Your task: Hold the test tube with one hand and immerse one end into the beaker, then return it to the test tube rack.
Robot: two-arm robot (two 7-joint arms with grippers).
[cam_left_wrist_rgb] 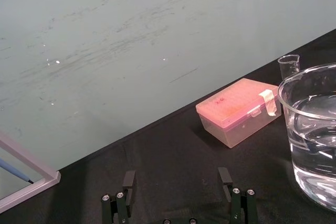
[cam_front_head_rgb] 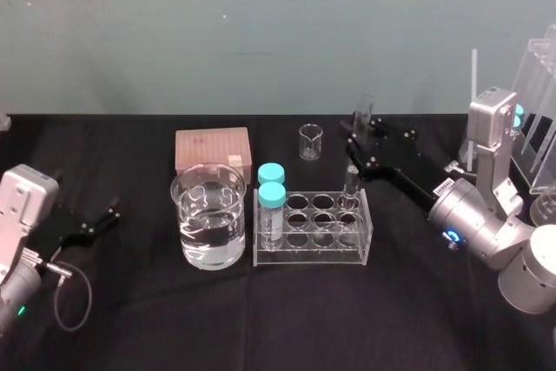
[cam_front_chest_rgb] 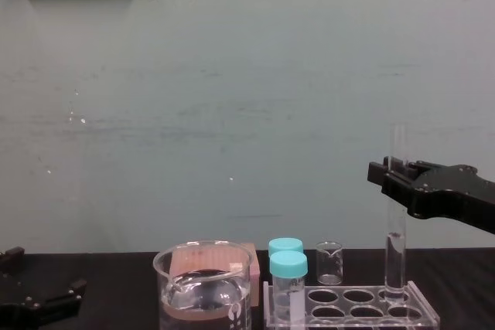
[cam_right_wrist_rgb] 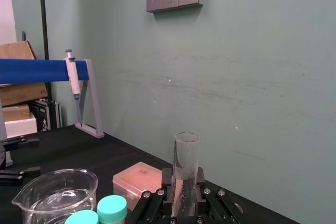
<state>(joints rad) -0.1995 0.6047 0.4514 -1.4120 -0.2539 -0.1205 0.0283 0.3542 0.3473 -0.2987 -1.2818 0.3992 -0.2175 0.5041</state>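
The test tube (cam_front_head_rgb: 352, 182) (cam_front_chest_rgb: 397, 214) (cam_right_wrist_rgb: 186, 161) stands upright with its rounded lower end in the rear right hole of the clear test tube rack (cam_front_head_rgb: 365, 234) (cam_front_chest_rgb: 352, 313). My right gripper (cam_front_head_rgb: 359, 132) (cam_front_chest_rgb: 390, 175) (cam_right_wrist_rgb: 184, 195) is shut on the tube's upper part, reaching in from the right. The wide beaker (cam_front_head_rgb: 208, 215) (cam_front_chest_rgb: 203, 291) (cam_left_wrist_rgb: 315, 129), part full of clear liquid, sits just left of the rack. My left gripper (cam_front_head_rgb: 109, 215) (cam_left_wrist_rgb: 176, 174) rests open on the table at far left, holding nothing.
Two teal-capped vials (cam_front_head_rgb: 271, 202) stand in the rack's left end. Behind the beaker lies a pink tip box (cam_front_head_rgb: 212, 149), and behind the rack a tiny glass beaker (cam_front_head_rgb: 310, 141). A clear acrylic stand (cam_front_head_rgb: 539, 119) occupies the far right.
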